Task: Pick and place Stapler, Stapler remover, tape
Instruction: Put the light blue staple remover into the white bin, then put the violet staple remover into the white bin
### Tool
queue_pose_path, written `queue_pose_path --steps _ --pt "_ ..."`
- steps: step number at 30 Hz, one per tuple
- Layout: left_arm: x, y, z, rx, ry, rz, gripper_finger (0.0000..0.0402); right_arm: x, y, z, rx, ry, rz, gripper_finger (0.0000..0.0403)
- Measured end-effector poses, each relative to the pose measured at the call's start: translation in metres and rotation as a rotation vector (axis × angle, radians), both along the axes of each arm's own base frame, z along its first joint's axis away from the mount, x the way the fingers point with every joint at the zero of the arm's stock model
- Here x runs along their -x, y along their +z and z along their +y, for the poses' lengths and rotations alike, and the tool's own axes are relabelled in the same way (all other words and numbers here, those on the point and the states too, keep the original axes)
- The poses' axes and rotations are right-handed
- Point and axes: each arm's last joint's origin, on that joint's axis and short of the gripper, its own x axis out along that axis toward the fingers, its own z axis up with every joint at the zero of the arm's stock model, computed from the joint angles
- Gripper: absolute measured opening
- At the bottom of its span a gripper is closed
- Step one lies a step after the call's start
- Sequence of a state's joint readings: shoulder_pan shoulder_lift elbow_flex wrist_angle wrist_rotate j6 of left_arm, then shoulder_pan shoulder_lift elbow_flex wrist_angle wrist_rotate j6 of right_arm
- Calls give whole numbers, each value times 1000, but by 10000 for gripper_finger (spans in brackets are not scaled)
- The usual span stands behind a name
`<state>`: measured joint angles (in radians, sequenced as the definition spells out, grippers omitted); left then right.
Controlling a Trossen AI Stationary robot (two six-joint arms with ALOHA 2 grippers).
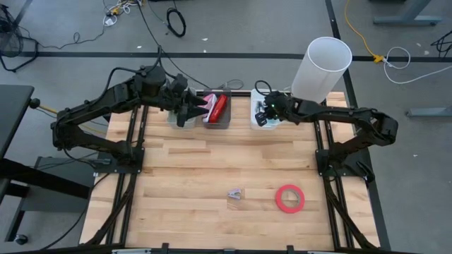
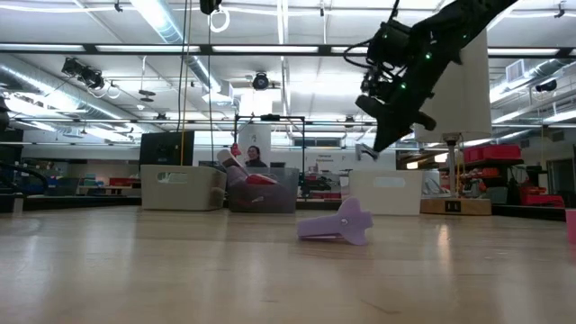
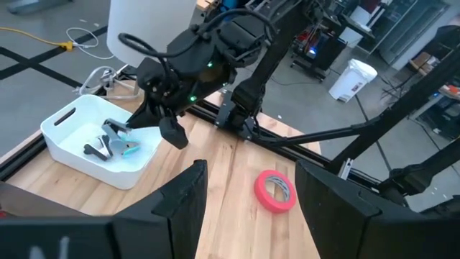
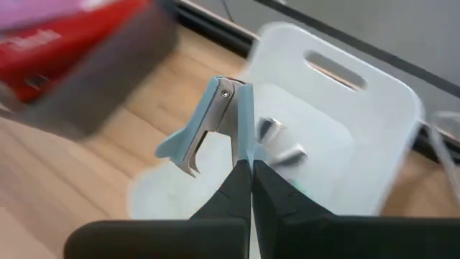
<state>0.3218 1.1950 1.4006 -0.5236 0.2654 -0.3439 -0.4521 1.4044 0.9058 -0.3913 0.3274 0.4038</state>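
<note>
- Our right gripper (image 4: 250, 167) hangs over the white bin (image 4: 374, 108) at the far edge of the table, its jaws pinched shut on a light-blue stapler remover (image 4: 208, 126), which dangles just ahead of the fingertips.
- The hold looks thin, only an edge of the remover between the jaws, so we judge it could twist or slip out early and land on the bin's rim or on the wood beside it.
- Two more removers (image 3: 113, 142) already lie in that bin below the jaws; a drop onto them could bounce.
- Our left gripper (image 3: 248, 191) hovers near the grey bin (image 1: 217, 120) with its jaws apart and nothing between them; the red stapler (image 1: 219, 106) lies in that bin.
- The two arms are near each other along the far edge, so a wide swing could make them clash.
- Still out on the table, well apart from both sets of jaws: the red-pink tape (image 1: 289, 198) and a lilac stapler remover (image 2: 337, 222).
- The surface is a pale wood-plank table (image 1: 212, 169), with a tall white cylinder (image 1: 321, 67) beyond the right arm.
- The room is a workshop with cables on a grey floor, ceiling lights and shelving.
</note>
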Motion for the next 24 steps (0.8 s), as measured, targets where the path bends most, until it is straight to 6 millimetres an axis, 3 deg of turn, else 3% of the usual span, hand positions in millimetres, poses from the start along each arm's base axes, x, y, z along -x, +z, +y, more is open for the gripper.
queue_pose_path --steps 8,16,20,24 --pt "0 0 1 1 20 2 213 6 -3 -3 -29 -26 46 33" --pt "0 0 1 4 21 1 213 5 -3 -1 -68 42 32 142" --pt "0 0 1 4 21 0 213 5 9 2 -10 96 -16 176" --pt "0 0 1 4 21 0 213 10 31 12 59 148 -95 180"
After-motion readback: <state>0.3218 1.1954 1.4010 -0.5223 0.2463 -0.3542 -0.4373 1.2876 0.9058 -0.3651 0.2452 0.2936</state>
